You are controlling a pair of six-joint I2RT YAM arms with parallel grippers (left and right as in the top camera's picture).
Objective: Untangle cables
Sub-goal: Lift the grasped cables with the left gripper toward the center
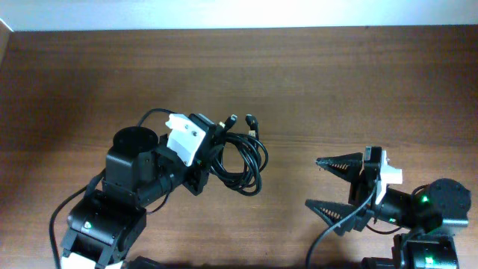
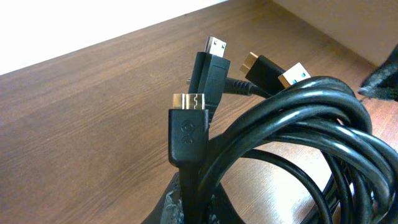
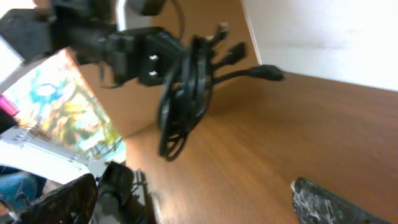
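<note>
The cables (image 1: 243,157) are a bundle of thin black cords coiled in loops, lifted well off the brown table (image 1: 314,82). My left gripper (image 1: 213,153) is shut on the left side of the bundle. In the left wrist view the coil (image 2: 298,124) rises from my shut left gripper (image 2: 205,211), with four plug ends (image 2: 186,130) sticking up. The right wrist view shows the hanging bundle (image 3: 183,99) from the side. My right gripper (image 1: 327,187) stands wide open to the right of the cables, apart from them, with nothing between its fingers (image 3: 329,202).
The table's far edge meets a white wall (image 1: 239,11). Thicker black cords run from each arm's base at the near edge (image 1: 332,235). Coloured clutter (image 3: 62,112) lies beyond the table in the right wrist view.
</note>
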